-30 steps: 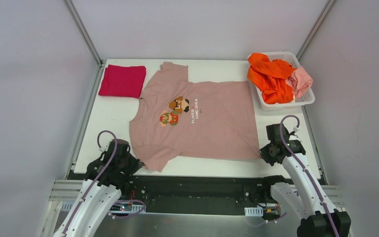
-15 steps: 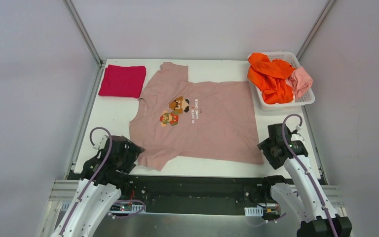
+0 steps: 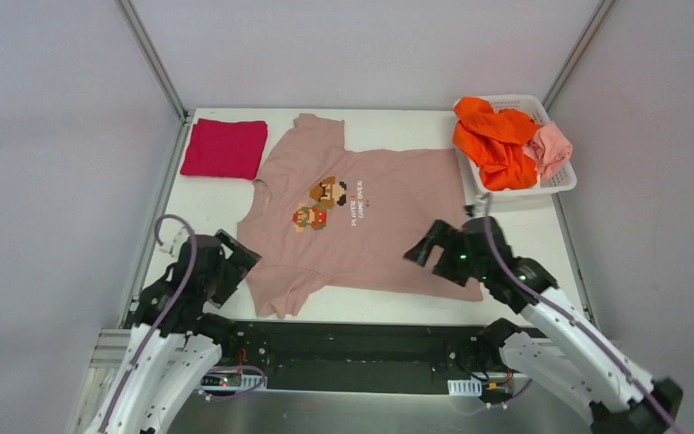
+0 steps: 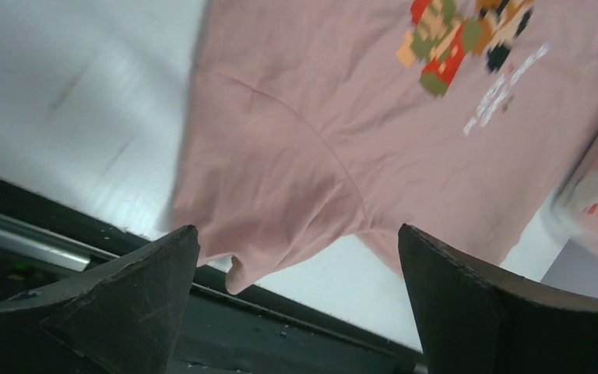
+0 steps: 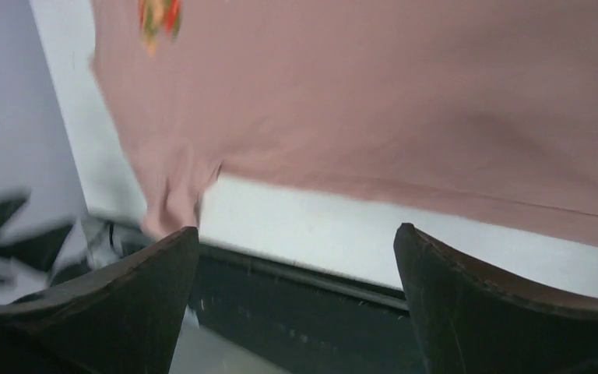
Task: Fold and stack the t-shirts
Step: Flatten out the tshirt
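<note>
Grey walls enclose a white table (image 3: pixel 201 210). From above, the dusty-pink tee (image 3: pixel 389 235) lies spread flat in the middle with its print up. A folded crimson tee (image 3: pixel 224 147) sits at the far left. The basket (image 3: pixel 561 183) at the far right holds the orange tee (image 3: pixel 492 143) and the salmon tee (image 3: pixel 552 149). The left gripper (image 3: pixel 239 265) is just beside the near sleeve, and the right gripper (image 3: pixel 426 254) is over the near hem.

In the left wrist view, the fingers (image 4: pixel 124 308) stand wide apart with nothing between them, above that sleeve.

The right wrist view is blurred. Its fingers (image 5: pixel 498 312) are also spread and hold nothing, above the hem and the table's near edge.
</note>
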